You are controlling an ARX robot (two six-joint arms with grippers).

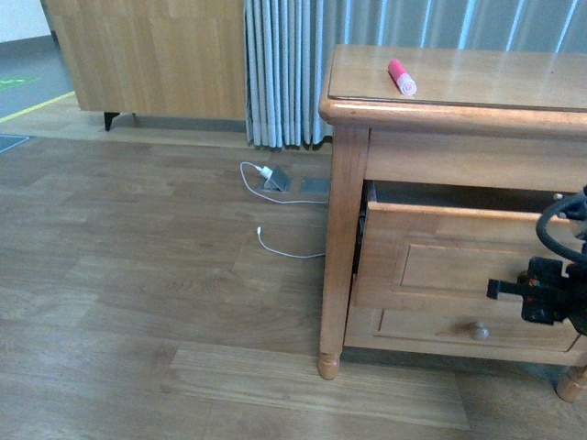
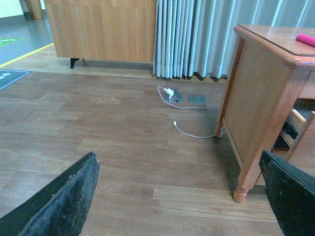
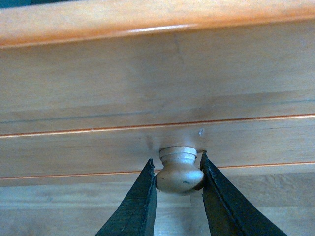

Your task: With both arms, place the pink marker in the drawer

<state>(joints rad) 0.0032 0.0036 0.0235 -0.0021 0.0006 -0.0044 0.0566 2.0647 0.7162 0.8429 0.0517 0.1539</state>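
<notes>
Front view: the marker (image 1: 401,77) is lying flat on top of the dresser (image 1: 477,115), towards its left side. The paler cap end points at the camera, and the marker is well apart from both tools.
Drawer: the drawer (image 1: 431,261) stands a little way out of the frame, with a dark gap open above its front panel.
Right arm: the right arm (image 1: 559,275) comes in black and bulky at the right edge, across the drawer front. From here its tips are hard to pick out, and they seem to sit right at the panel.
Right wrist view: the right tool (image 3: 177,161) is pinching the knob (image 3: 180,177). There's one finger (image 3: 138,206) on either side, both pressed against the grey metal ball.
Left wrist view: the left tool (image 2: 177,157) is spread wide and holding nothing. Its fingers (image 2: 64,196) frame bare floor, and it sits low, off the dresser's side and away from the marker.
Lower knob: the lower knob (image 1: 479,331) sits untouched below the right arm.
Floor: a white cable (image 1: 275,243) trails loose on the wood floor (image 1: 138,302) near the dresser's front left leg. A light blue curtain (image 1: 284,64) hangs behind.
</notes>
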